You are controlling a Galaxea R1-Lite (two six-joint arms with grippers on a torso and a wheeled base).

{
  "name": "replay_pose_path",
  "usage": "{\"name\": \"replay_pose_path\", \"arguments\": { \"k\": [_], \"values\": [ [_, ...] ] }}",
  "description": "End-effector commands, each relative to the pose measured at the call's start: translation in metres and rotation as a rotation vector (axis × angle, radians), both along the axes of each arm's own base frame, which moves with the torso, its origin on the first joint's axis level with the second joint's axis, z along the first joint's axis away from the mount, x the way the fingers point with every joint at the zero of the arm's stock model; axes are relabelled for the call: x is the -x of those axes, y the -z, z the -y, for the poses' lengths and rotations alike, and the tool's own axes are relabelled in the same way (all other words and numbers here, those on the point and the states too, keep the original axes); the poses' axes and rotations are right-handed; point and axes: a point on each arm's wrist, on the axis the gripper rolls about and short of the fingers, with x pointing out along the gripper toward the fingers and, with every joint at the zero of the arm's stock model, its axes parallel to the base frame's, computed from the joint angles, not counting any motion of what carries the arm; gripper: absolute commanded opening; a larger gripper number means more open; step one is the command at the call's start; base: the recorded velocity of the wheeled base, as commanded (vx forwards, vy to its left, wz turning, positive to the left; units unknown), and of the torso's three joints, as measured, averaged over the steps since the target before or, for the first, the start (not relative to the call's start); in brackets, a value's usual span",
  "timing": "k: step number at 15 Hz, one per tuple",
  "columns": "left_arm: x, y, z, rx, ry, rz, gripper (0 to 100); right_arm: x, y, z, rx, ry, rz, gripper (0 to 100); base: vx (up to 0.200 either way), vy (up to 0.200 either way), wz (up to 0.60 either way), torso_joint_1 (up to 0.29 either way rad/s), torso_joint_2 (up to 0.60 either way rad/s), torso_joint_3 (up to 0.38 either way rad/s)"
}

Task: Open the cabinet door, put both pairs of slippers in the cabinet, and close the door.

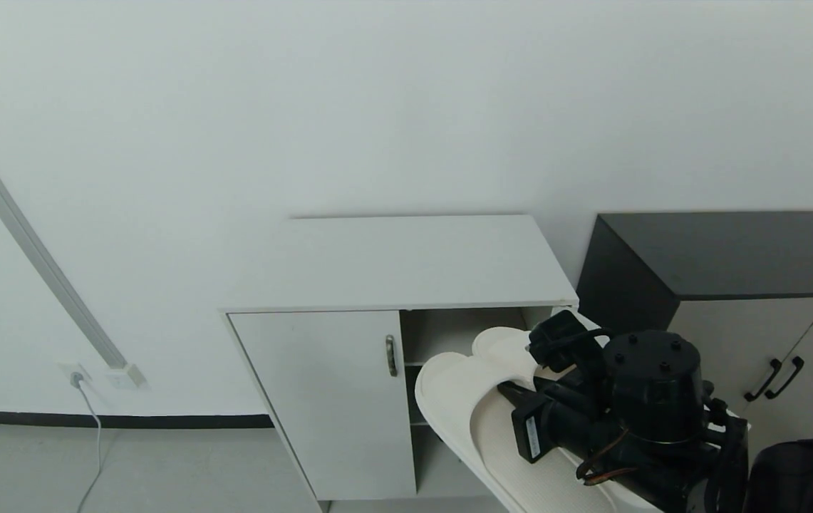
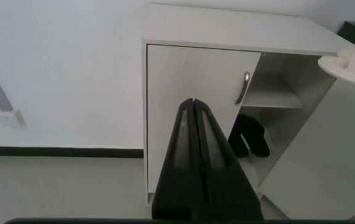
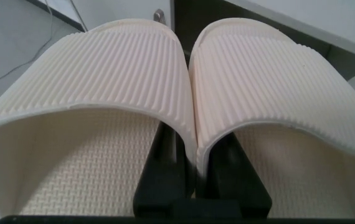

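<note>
While the right claw (image 3: 193, 155) is clamped shut on a pair of cream foam slippers (image 3: 121, 81), one finger sits inside each shoe and the two touching inner walls are pinched between them. Each slipper has a wide ribbed band over the foot and a footbed stamped with a fine raised pattern. The pair lies side by side and stretches away from this claw towards the low white cabinet (image 1: 392, 263). In the head view its far ends overlap the open right half, level with the upper compartment.

Beyond the left claw (image 2: 193, 106), whose fingers are pressed together with nothing between them, stands the same cabinet. Its left door (image 2: 196, 118) is closed and carries a small metal handle (image 2: 244, 87). The right door (image 2: 314, 162) is swung out towards the robot. Inside are a white shelf (image 2: 271, 93) and, on the level below it, a pair of black slippers (image 2: 249, 135) side by side near the closed door's edge. The cream pair's tips show past this claw, over the swung-out door and just beside the cabinet's top corner.

Farther out from the right claw, on the side away from the left arm, a black-topped cupboard (image 1: 734, 249) with two dark handles adjoins the white one. On the wall beyond the left claw are a grey slanted strip (image 1: 21, 235) and a socket (image 1: 77, 376) with a cable hanging from it
</note>
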Motion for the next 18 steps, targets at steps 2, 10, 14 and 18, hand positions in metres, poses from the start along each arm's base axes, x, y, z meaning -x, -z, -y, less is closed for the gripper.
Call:
{"name": "replay_pose_path", "arguments": {
  "k": [2, 10, 14, 18],
  "values": [
    [0.0, -0.0001, 0.0, 0.0, 0.0, 0.001, 0, -0.0001, 0.0009, -0.0004, 0.002, -0.001, -0.002, 0, 0.0, 0.0, 0.0, -0.171, 0.4, 0.222],
    [0.0, -0.0001, 0.0, 0.0, 0.0, 0.001, 0, 0.0002, 0.0008, 0.0, 0.001, 0.0, -0.003, 0, 0.0, 0.0, 0.0, -0.22, 0.53, 0.307],
    [0.0, -0.0001, 0.0, 0.0, 0.0, 0.001, 0, 0.0002, 0.0008, 0.0, -0.001, 0.0, -0.004, 0, 0.0, 0.0, 0.0, -0.193, 0.53, 0.32],
    [0.0, -0.0001, 0.0, 0.0, 0.0, 0.001, 0, 0.0, 0.0005, -0.0002, -0.002, 0.0, -0.003, 0, 0.0, 0.0, 0.0, -0.176, 0.5, 0.314]
  ]
}}
